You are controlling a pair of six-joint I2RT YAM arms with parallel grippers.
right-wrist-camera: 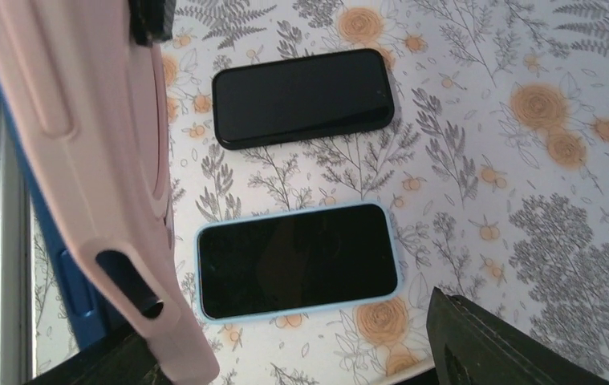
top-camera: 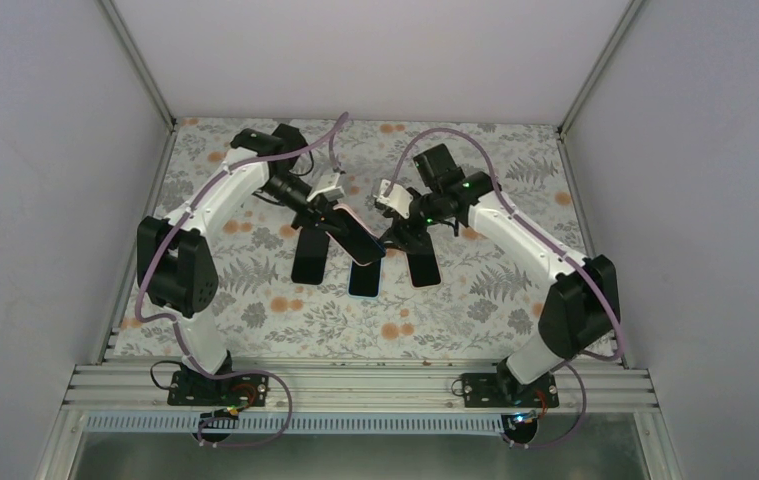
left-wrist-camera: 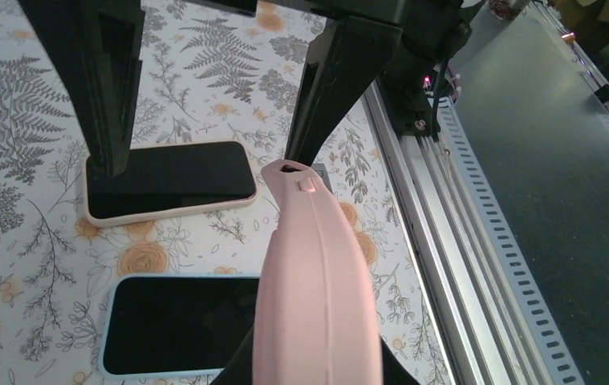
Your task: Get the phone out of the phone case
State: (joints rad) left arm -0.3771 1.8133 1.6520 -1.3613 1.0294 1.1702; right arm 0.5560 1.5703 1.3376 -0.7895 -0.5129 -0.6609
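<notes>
The left gripper (top-camera: 330,212) is clamped narrow on one end of a soft pink phone case (left-wrist-camera: 317,297) and holds it tilted in the air above the middle of the floral-patterned table (top-camera: 495,300); the phone (right-wrist-camera: 72,293) sits inside that case, showing a blue edge along the pink rim in the right wrist view and a dark screen from above; the free end of the case points toward the right gripper (top-camera: 398,238), whose black fingers (left-wrist-camera: 333,88) stand wide apart with nothing pinched between them; one finger tip hangs just beside the top edge of the case, and whether it touches cannot be told.

Three other phones lie flat, screens up, in a row under the grippers at the table's middle; a black-cased phone (top-camera: 310,258) lies nearest the left edge; a pale-blue-cased phone (top-camera: 363,280) lies between the others and a little nearer the near edge; a pale-pink-cased phone (top-camera: 425,268) lies toward the right edge.
</notes>
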